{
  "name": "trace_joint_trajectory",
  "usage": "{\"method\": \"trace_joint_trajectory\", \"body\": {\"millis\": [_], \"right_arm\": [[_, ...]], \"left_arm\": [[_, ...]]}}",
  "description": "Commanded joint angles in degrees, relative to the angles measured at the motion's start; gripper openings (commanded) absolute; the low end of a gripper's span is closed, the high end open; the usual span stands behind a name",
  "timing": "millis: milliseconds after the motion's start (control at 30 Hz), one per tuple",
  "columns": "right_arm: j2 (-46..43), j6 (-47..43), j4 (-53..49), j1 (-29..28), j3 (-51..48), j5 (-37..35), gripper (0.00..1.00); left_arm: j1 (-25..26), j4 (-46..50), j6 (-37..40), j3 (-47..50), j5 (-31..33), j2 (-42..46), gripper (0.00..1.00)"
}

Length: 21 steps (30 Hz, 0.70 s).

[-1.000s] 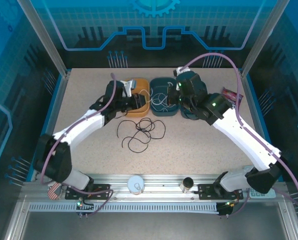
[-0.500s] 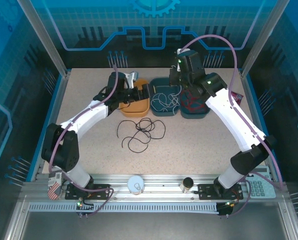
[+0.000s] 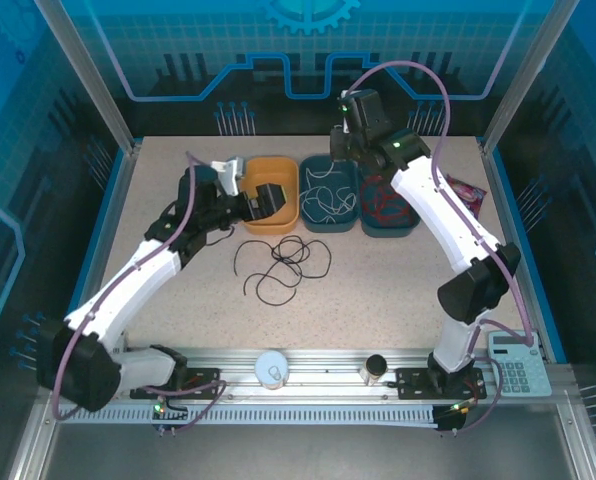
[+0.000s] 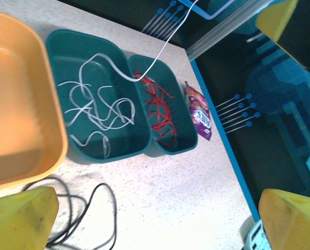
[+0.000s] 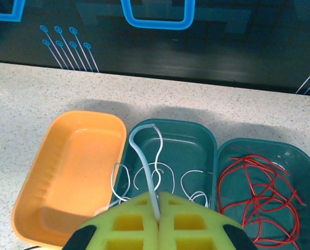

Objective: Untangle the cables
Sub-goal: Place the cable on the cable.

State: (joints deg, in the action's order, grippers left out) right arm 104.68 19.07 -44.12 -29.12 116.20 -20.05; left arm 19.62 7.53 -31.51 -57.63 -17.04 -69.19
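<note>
Three cables: red cable (image 4: 157,112) lay in the end tray (image 4: 194,143), black cable (image 3: 278,268) on the table (image 3: 398,290), white cable (image 5: 144,166) rose from the middle tray (image 5: 213,143) into the clenched right gripper (image 5: 158,208); left gripper (image 3: 263,198) gaped empty.

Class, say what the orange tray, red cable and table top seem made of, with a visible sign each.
Orange tray: probably moulded plastic, smooth, slightly glossy, rounded corners. Red cable: likely plastic-sheathed wire, shiny, holding loose loops. Table top: matte speckled laminate or stone-look; unclear which.
</note>
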Motion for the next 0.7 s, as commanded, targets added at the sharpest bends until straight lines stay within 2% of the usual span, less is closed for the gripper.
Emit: {"method": "trace_joint_trajectory", "body": {"millis": [0, 233, 667], "right_arm": [[3.07, -1.88, -0.83, 1.11, 4.02, 0.63, 0.00], [8.94, -2.98, -2.02, 1.78, 10.71, 0.98, 0.00], [16.45, -6.74, -3.25, 3.59, 17.04, -0.84, 0.00]], "left_arm": [[-0.63, 5.26, 1.97, 3.54, 6.10, 5.51, 0.99], [-0.98, 8.51, 3.10, 8.72, 11.53, 14.91, 0.99], [-1.07, 9.61, 2.75, 11.74, 12.63, 19.76, 0.99]]}}
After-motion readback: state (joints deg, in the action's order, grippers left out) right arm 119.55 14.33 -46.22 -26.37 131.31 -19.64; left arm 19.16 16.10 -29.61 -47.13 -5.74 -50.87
